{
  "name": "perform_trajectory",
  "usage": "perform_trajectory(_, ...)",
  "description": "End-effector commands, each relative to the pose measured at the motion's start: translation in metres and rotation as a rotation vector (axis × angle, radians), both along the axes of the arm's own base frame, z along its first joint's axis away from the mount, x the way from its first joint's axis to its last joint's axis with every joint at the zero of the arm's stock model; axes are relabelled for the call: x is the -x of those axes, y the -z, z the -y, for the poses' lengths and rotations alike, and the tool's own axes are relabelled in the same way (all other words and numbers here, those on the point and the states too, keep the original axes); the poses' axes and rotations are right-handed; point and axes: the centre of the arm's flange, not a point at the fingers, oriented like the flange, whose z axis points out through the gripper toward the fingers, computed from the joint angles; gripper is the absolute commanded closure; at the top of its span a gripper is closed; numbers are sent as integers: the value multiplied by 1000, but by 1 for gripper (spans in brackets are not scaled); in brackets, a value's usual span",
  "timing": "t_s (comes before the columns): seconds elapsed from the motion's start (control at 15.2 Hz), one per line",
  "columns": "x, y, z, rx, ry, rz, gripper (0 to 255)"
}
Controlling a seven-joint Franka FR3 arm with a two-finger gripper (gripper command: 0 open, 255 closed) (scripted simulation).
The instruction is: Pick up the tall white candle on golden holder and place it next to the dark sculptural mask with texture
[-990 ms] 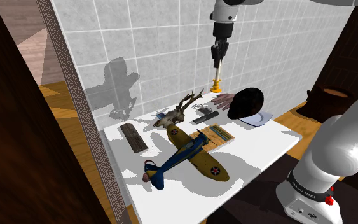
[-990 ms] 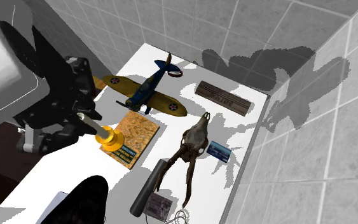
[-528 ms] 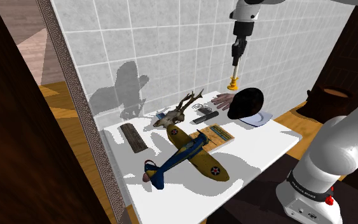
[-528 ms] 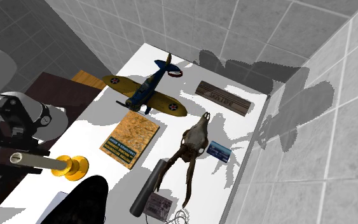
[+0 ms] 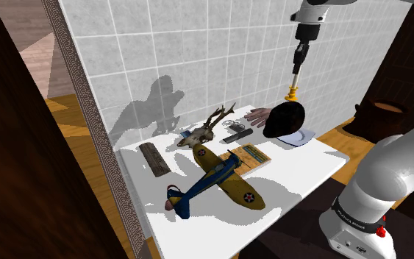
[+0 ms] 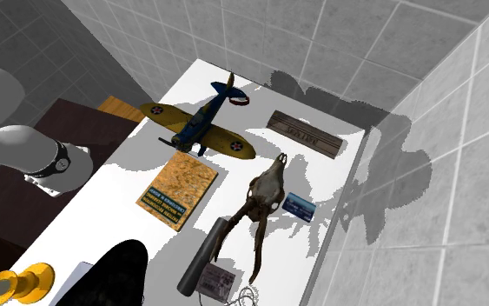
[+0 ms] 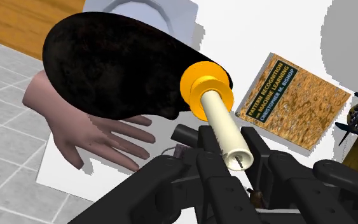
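Up in the air, our end effector (image 5: 298,56) grips the tall pale candle (image 5: 294,79) above the dark mask (image 5: 284,118).
We see the two black fingers (image 7: 204,147) squeezed tight on the top part of the candle (image 7: 225,124), one on each side. The candle points away from the end effector (image 7: 230,142), with its golden holder (image 7: 206,89) at the far, lower end. In the shoulder view it hangs straight down under the end effector, and the holder (image 5: 292,94) is just over the top of the mask, at the far end of the white worktop (image 5: 301,165) near the tiled wall. Looking along the fingers, we see the holder in front of the mask's (image 7: 120,70) edge. A pink hand (image 7: 88,137) lies just beside the mask, and a brown book (image 7: 292,102) lies on the other side of the candle.
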Motion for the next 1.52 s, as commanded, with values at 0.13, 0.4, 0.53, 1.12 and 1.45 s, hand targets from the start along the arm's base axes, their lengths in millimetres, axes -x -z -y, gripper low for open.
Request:
perform_trajectory(0.13, 24, 0, 45, 0, -1, 0, 255)
perform_trajectory(0.4, 50, 0, 91, 0, -1, 0, 255)
perform_trajectory(0.53, 63, 0, 114, 0, -1, 0, 255)
perform_trajectory(1.12, 88, 27, 159, 0, -1, 0, 255)
perform_trajectory(1.45, 88, 53, 159, 0, -1, 0, 255)
